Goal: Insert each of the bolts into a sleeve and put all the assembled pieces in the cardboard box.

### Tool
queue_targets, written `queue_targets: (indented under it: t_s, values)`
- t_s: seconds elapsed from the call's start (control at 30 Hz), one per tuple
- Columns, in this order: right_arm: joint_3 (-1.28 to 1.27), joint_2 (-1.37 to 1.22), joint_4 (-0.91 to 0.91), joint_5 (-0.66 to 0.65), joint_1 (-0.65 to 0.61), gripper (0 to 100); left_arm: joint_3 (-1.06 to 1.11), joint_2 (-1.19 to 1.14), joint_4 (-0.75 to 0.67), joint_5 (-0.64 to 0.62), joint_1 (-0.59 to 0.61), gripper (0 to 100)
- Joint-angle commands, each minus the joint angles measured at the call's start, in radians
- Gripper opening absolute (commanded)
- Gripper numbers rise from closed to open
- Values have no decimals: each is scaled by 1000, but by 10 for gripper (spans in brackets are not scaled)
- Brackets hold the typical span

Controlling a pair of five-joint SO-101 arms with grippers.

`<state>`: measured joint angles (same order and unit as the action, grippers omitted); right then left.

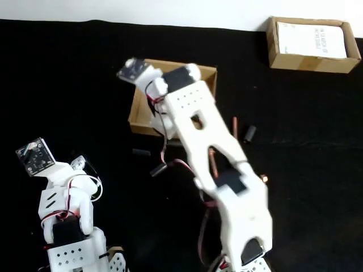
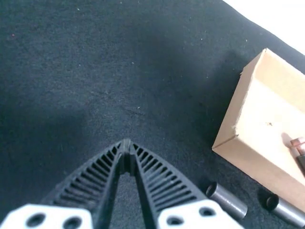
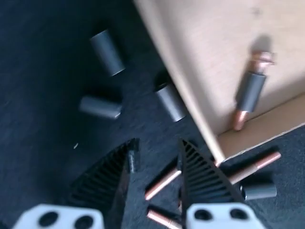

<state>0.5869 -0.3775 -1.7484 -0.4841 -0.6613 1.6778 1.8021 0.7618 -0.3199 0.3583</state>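
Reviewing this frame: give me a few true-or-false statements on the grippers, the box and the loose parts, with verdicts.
1. The left gripper is shut and empty. True.
2. The right gripper is clamped on a bolt. False: it is open; a loose bolt lies on the cloth.
3. One assembled piece lies in the cardboard box. True.
4. Every sleeve is in the box. False: several sleeves lie on the cloth beside it.

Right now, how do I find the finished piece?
Find the cardboard box in the middle of the table. One piece lies inside, near a corner. Only it is a copper bolt wearing a dark sleeve; loose bolts and sleeves lie outside.
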Motion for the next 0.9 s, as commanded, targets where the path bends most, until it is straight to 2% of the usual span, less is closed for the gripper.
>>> queue_targets:
  t_s: [0.0,0.2,0.37,0.57,0.87]
  values:
    - [-216,206,-16,-92,-64,108,18,7,0,2,-5,10]
    - [-552,329,13,-333,-101,108,18,7,-3,2,-4,10]
    - [-707,334,211,-519,-82,108,18,7,-5,2,-4,10]
    - [-792,328,417,-575,-111,108,18,8,-5,3,-4,10]
    - [-828,326,478,-575,-191,108,18,10,-5,6,-4,10]
